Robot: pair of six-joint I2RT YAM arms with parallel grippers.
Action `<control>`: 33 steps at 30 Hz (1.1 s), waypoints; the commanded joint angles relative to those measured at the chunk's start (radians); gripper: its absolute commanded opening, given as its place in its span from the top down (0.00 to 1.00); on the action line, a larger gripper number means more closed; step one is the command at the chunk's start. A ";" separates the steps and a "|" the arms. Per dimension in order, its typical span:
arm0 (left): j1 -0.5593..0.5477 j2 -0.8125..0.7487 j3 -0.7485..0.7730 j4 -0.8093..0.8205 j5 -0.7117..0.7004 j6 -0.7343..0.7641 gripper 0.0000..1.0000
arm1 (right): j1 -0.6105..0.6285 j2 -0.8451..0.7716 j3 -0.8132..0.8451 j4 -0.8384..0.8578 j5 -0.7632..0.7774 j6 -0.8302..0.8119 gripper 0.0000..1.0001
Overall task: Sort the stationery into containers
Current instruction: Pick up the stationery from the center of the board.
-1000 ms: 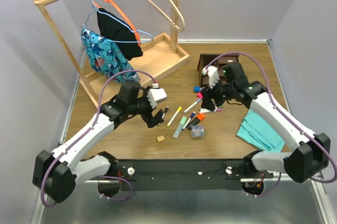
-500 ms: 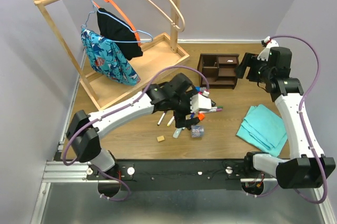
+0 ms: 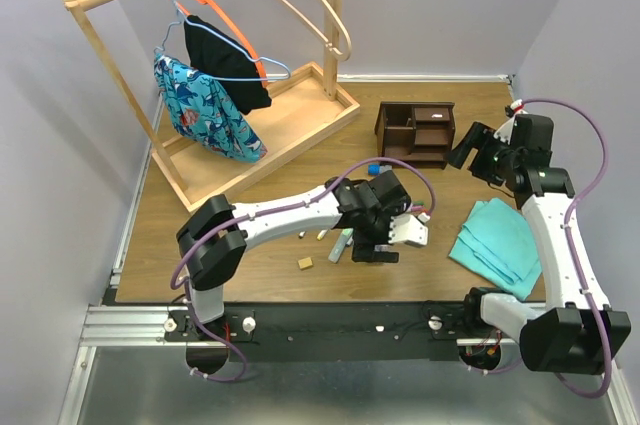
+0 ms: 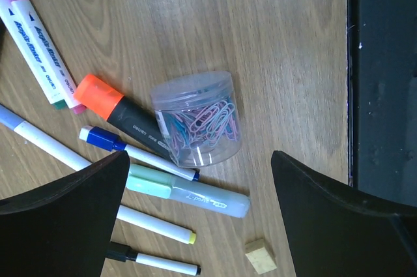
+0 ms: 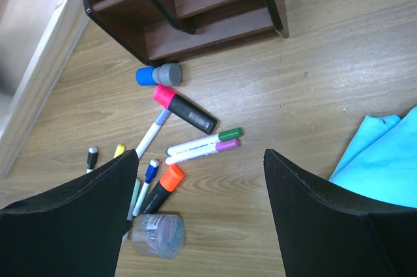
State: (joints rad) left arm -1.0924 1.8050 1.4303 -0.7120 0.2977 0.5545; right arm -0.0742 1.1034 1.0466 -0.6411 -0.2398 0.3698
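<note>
The stationery lies in a loose pile in front of the dark wooden organizer (image 3: 415,132) (image 5: 189,3). My left gripper (image 3: 381,250) (image 4: 202,225) is open and empty, hovering just above the pile. Between its fingers lie a clear jar of coloured clips (image 4: 195,127), an orange highlighter (image 4: 120,111), a blue-capped pen (image 4: 137,153), a green highlighter (image 4: 186,192) and a tan eraser cube (image 4: 260,255). My right gripper (image 3: 468,150) (image 5: 199,218) is open and empty, raised to the right of the organizer. Below it lie a pink highlighter (image 5: 186,111), green and purple markers (image 5: 205,145) and a small grey cup (image 5: 169,73) on its side.
A folded teal cloth (image 3: 500,235) (image 5: 384,153) lies right of the pile. A pale wooden clothes rack with a base tray (image 3: 300,120), hangers and garments stands at the back left. The table's dark front edge (image 4: 384,94) runs close in front of the clip jar.
My left arm has reached right and forward over the pile. My right arm left the pile, rose to the back right and has since tilted a little.
</note>
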 commanded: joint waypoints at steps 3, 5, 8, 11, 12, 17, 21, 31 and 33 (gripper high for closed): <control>-0.031 0.019 0.007 0.039 -0.103 0.018 0.01 | -0.010 -0.073 -0.051 0.034 -0.059 0.027 0.15; -0.031 0.036 0.009 0.048 -0.108 0.012 0.01 | -0.012 -0.085 -0.069 0.034 -0.055 0.032 0.15; -0.031 0.066 0.019 0.051 -0.097 -0.005 0.01 | -0.016 -0.094 -0.080 0.032 -0.059 0.037 0.15; -0.031 0.094 0.021 0.049 -0.081 -0.019 0.01 | -0.021 -0.099 -0.074 0.031 -0.056 0.038 0.15; -0.031 0.099 0.018 0.051 -0.080 -0.022 0.01 | -0.022 -0.100 -0.069 0.031 -0.056 0.038 0.15; -0.031 0.108 -0.005 0.060 -0.045 -0.047 0.06 | -0.032 -0.093 -0.043 0.028 -0.064 0.050 0.15; -0.031 0.113 -0.024 0.068 -0.034 -0.057 0.13 | -0.042 -0.076 -0.028 0.026 -0.072 0.055 0.15; -0.011 0.128 -0.070 0.175 -0.023 -0.151 0.17 | -0.088 -0.048 -0.033 0.040 -0.101 0.086 0.15; -0.006 0.123 -0.090 0.193 -0.031 -0.159 0.17 | -0.095 -0.047 -0.039 0.041 -0.104 0.086 0.15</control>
State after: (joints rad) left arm -1.1114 1.9217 1.3811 -0.5903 0.2459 0.4454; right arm -0.1509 1.0496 0.9916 -0.6216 -0.3103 0.4377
